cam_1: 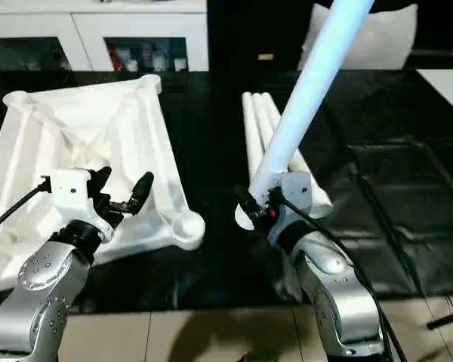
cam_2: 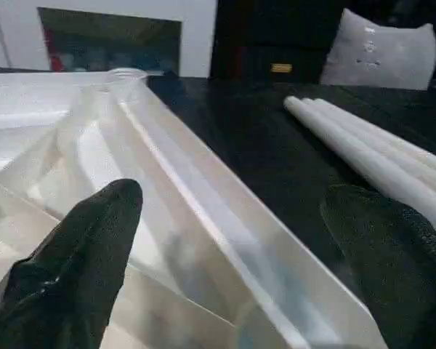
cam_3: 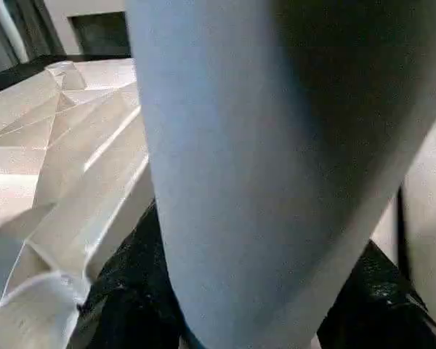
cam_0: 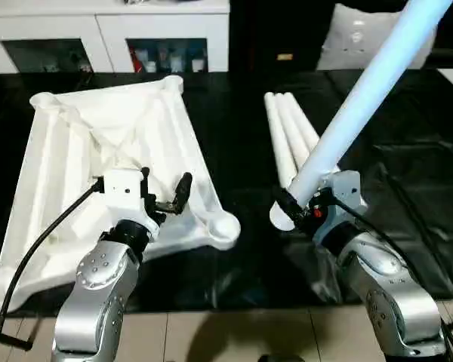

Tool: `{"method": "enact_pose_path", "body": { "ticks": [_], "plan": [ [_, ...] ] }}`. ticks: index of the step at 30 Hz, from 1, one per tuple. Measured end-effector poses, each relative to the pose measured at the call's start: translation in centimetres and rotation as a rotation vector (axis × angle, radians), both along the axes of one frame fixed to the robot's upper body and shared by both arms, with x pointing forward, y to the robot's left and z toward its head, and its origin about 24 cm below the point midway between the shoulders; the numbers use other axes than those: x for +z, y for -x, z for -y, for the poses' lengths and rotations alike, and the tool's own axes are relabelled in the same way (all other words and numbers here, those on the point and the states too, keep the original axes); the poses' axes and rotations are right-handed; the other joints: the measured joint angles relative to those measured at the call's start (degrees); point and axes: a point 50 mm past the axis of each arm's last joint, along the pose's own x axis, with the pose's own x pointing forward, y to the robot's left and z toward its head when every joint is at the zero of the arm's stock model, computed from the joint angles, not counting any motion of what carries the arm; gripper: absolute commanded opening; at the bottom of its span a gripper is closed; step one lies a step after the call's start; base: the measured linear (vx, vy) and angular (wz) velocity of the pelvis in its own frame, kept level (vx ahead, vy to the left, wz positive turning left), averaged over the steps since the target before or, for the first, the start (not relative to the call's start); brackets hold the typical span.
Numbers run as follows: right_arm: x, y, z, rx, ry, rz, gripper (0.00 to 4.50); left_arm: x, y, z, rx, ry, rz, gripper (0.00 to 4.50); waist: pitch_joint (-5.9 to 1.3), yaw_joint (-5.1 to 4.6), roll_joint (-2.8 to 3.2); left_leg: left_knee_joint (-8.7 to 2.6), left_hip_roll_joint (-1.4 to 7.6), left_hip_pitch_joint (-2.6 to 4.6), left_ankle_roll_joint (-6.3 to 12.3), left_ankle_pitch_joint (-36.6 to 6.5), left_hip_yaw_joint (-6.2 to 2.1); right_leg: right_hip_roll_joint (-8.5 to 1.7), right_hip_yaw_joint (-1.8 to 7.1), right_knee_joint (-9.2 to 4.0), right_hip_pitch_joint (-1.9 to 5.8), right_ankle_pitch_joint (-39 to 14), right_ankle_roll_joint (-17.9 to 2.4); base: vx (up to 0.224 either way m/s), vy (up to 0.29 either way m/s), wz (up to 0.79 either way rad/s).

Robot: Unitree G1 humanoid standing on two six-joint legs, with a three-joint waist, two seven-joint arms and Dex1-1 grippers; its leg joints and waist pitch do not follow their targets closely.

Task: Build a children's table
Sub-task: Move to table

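Table top (cam_0: 98, 143) lies upside down on the black worktop (cam_0: 408, 188), ribbed underside facing up, X-ribs meeting near its middle. It lies flat on the worktop, turned at an angle. Round corner socket (cam_0: 223, 225) at its near corner stands empty; a second socket (cam_0: 172, 81) shows at the far corner.

Left tool (cam_0: 164, 192): fingers spread wide, nothing between them. It hovers over the near edge of the table top, just beside the near corner socket. In the left wrist view both black fingertips (cam_2: 94, 240) frame the rim of the table top without touching it.

Right tool (cam_0: 298, 207): pinching one white leg (cam_0: 362, 94) near its lower end. The leg rises at a slant up and away from the table top. Its lower end hangs near the near corner socket, apart from it, with bare black worktop between.

Three more legs (cam_0: 291, 136) lie side by side on the worktop, beyond the held leg's lower end and well apart from the table top.

Behind the worktop: a white cabinet (cam_0: 106, 30) with open compartments, small items inside too small to identify. A grey cushion (cam_0: 355, 38) beside it.

No legible writing, labels or brand marks on any item.
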Motion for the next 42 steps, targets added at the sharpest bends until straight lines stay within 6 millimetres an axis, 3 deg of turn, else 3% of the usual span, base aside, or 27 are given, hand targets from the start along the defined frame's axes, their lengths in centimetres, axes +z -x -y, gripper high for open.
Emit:
{"method": "enact_pose_path", "body": {
  "ticks": [2, 3, 4, 6, 7, 8, 9, 10, 11, 12, 13, 14, 15, 16, 17, 20, 22, 24, 26, 29, 31, 35, 40, 42],
  "plan": [
    [0.1, 0.0, -0.4, 0.019, 0.001, 0.007, 1.89, 0.0, 0.0, 0.0, 0.0, 0.0, 0.0, 4.5, -0.09, 0.03, -0.18, 0.22, -0.72, 0.54, 1.52, -0.95, -0.09, -0.46, 0.14, 1.1, 0.27, -1.35, -0.96, 0.149, -0.002, 0.08],
    [0.0, 0.0, -0.5, 0.023, 0.002, 0.005, 1.89, 0.0, 0.0, 0.0, 0.0, 0.0, 0.0, 4.5, -0.07, 0.16, -0.3, 0.76, -1.25, 0.31, 2.69, -1.6, 0.06, -0.64, 0.27, 1.23, 0.87, -1.92, -0.32, 0.103, 0.045, 0.15],
    [0.0, 0.0, -0.4, 0.025, 0.008, 0.005, 1.89, 0.1, 0.0, 0.1, -0.002, 0.003, 0.004, 4.5, -0.09, 0.48, -0.26, 2.3, -1.3, 0.07, 4.96, -2.73, -0.19, -0.95, 0.25, 1.25, 1.58, -2.51, 1.04, 0.103, 0.045, 0.15],
    [0.0, 0.0, -0.2, 0.023, 0.016, 0.007, 1.89, 0.2, 0.0, 0.1, -0.003, 0.005, 0.008, 4.5, -0.15, 1.05, -0.16, 3.61, -1.05, 0.03, 5.38, -3.27, -0.64, -0.69, -0.07, 1.31, 2.34, -3.01, 1.59, 0.105, 0.025, 0.12],
    [0.1, 0.0, -0.2, 0.024, 0.015, 0.009, 1.89, 0.3, 0.0, 0.1, -0.001, 0.002, 0.011, 4.5, -0.26, 0.73, 0.01, 3.42, -0.83, 0.7, 4.75, -3.63, -1.35, -0.35, -0.28, 1.56, 2.03, -3.31, 1.26, 0.108, 0.008, 0.11],
    [0.3, -0.2, -0.9, 0.046, 0.008, 0.015, 1.89, 0.2, 0.2, -0.3, 0.011, -0.003, 0.008, 4.5, -0.35, -0.17, -0.36, 2.15, -1.11, 1.61, 0.47, -3.84, -2.16, -0.63, -0.54, 5.3, -0.16, -3.75, -0.4, 0.223, -0.133, 0.0],
    [0.4, -0.1, -1.3, 0.059, -0.002, 0.021, 1.89, 0.0, 0.3, -0.7, 0.022, -0.015, -0.002, 4.5, -0.53, -0.93, -0.64, 2.21, -1.37, 1.98, -0.7, -4.06, -2.24, -1.21, -0.76, 8.63, -2.06, -3.98, 0.7, 0.218, -0.199, -0.1],
    [0.4, -0.1, -1.3, 0.061, -0.002, 0.024, 1.89, 0.0, 0.3, -0.9, 0.022, -0.02, -0.001, 4.5, -0.85, -1.46, -1.17, 2.24, -1.85, 2.41, -1.01, -4.45, -1.97, -1.45, -0.72, 9.92, -4.02, -3.74, 1.93, 0.218, -0.199, -0.1],
    [0.4, -0.1, -1.1, 0.058, 0.006, 0.025, 1.89, 0.2, 0.3, -0.8, 0.016, -0.019, 0.007, 4.5, -1.31, -1.91, -3.03, 2.35, -3.44, 2.94, -0.79, -5.01, -1.17, -2.28, 0.36, 6.89, -5.51, -1.8, 2.11, 0.036, -0.086, 0.01],
    [0.3, -0.1, -0.7, 0.044, 0.019, 0.024, 1.89, 0.2, 0.2, -0.6, 0.007, -0.009, 0.007, 4.5, -1.02, -2.04, -3.09, 3.96, -4.07, 2.73, 0.77, -5.77, -0.97, -1.91, 1.89, 8.04, -4.75, -2.65, 2.82, 0.0, 0.0, 0.0],
    [0.2, -0.1, -0.2, 0.027, 0.028, 0.021, 1.89, 0.1, 0.2, 0.2, -0.025, 0.007, 0.007, 4.5, -0.81, -1.44, -2.94, 5.95, -4.08, 2.43, 4.73, -5.76, -0.92, -1.55, 2.43, 7.71, -3.86, -2.79, 2.53, 0.0, 0.0, 0.0],
    [0.0, -0.2, 0.3, 0.006, 0.046, 0.013, 1.89, 0.1, 0.3, 0.8, -0.074, 0.014, 0.006, 4.5, -0.83, -0.76, -2.79, 10.07, -4.26, -0.14, 5.67, -3.78, -1.7, -1.18, 2.92, 6.76, -2.84, -2.5, 2.42, 0.108, -0.015, 0.1],
    [0.0, -0.3, 0.6, -0.007, 0.048, 0.013, 1.89, 0.3, 0.3, 1.0, -0.092, 0.01, 0.012, 4.5, -0.83, -0.18, -2.74, 9.82, -4.36, -1.61, 3.88, -1.93, -1.86, -0.84, 3.04, 6.26, -2.15, -1.94, 3.03, 0.0, 0.0, 0.0],
    [0.2, -0.4, 0.7, -0.014, 0.044, 0.026, 1.89, 0.5, 0.2, 0.8, -0.106, -0.006, 0.025, 4.5, -0.76, 0.36, -2.32, 7.15, -4.06, -2.86, 2.08, 0.38, -1.93, -0.1, 2.77, 6.19, -1.76, -1.9, 3.04, 0.0, 0.0, 0.0],
    [0.6, -0.6, 0.7, -0.013, 0.041, 0.047, 1.89, 0.8, 0.2, 0.4, -0.118, -0.033, 0.034, 4.5, -0.73, 1.13, -0.82, 3.71, -2.89, -4.07, -1.65, 1.7, -2.5, 1.23, 1.42, 6.35, -1.59, -1.93, 2.93, -0.145, -0.012, -0.07],
    [0.6, -0.5, 0.1, 0.007, 0.029, 0.05, 1.89, 0.5, 0.4, -0.4, -0.146, -0.077, 0.01, 4.5, -0.67, 2.0, -0.55, 4.41, -1.99, -4.94, -2.17, 1.72, -3.0, 1.88, 1.33, 5.21, -1.95, -1.24, 2.9, 0.0, 0.0, 0.0],
    [0.7, -0.6, 0.4, -0.006, 0.024, 0.062, 1.89, 0.3, 0.5, -0.6, -0.209, -0.105, -0.015, 4.5, -0.35, 2.46, -0.06, 4.27, -2.01, -5.03, -2.0, 2.05, -2.8, 1.85, 1.45, 4.75, -1.88, -1.0, 2.32, -0.056, 0.032, 0.0],
    [0.9, -0.6, 0.9, -0.024, 0.024, 0.071, 1.89, 0.4, 0.6, -0.8, -0.284, -0.154, -0.026, 4.5, -0.01, 2.43, 0.37, 3.52, -1.88, -4.66, -1.78, 2.28, -2.32, 1.76, 1.49, 4.09, -1.6, -0.51, 1.8, -0.092, 0.024, 0.0],
    [1.0, -0.6, 1.3, -0.025, 0.02, 0.077, 1.89, 0.4, 0.7, -1.0, -0.345, -0.179, -0.039, 4.5, 0.45, 2.1, 0.7, 2.96, -1.29, -3.89, -1.89, 2.6, -1.03, 1.57, 1.55, 3.72, -1.02, -0.08, 1.53, -0.09, 0.012, 0.01],
    [1.2, -0.6, 1.0, 0.002, 0.006, 0.102, 1.89, 0.1, 1.1, -0.9, -0.472, -0.239, -0.095, 4.5, 0.91, 1.63, 0.59, 2.27, -1.06, -3.31, -1.95, 2.64, 0.06, 1.02, 1.52, 3.71, -0.94, -0.03, 1.64, -0.072, -0.004, -0.01],
    [1.6, -0.6, 1.0, 0.0, 0.008, 0.141, 1.89, -0.2, 1.5, -0.9, -0.56, -0.281, -0.14, 4.5, 0.91, 1.56, 0.59, 1.67, -1.01, -3.3, -2.0, 3.68, 0.36, 0.93, 1.52, 3.56, -1.2, 0.25, 1.88, 0.0, 0.0, 0.0],
    [0.7, -0.7, 1.4, 0.023, 0.036, 0.096, 1.89, -0.6, 2.6, -0.9, -0.736, -0.363, -0.216, 4.5, 0.97, 1.5, 0.5, 1.61, -0.89, -3.46, -1.98, 3.89, 0.46, 0.96, 1.47, 3.51, -1.41, 0.64, 1.82, 0.0, 0.0, 0.0],
    [0.6, -0.5, 0.9, 0.094, 0.027, 0.087, 1.89, -1.0, 2.4, -1.3, -0.752, -0.421, -0.246, 4.5, 0.98, 1.54, 0.6, 1.6, -0.81, -4.14, -1.82, 3.98, 0.58, 0.96, 1.43, 3.4, -1.99, 0.62, 1.84, 0.0, 0.0, 0.0],
    [0.6, -0.4, 0.7, 0.111, 0.021, 0.086, 1.89, -1.1, 2.5, -1.7, -0.757, -0.438, -0.264, 4.15, 0.99, 1.48, 0.6, 1.61, -0.81, -4.41, -1.49, 4.16, 0.62, 0.95, 1.43, 3.4, -2.28, 0.63, 1.84, 0.0, 0.0, 0.0]
  ]
}}
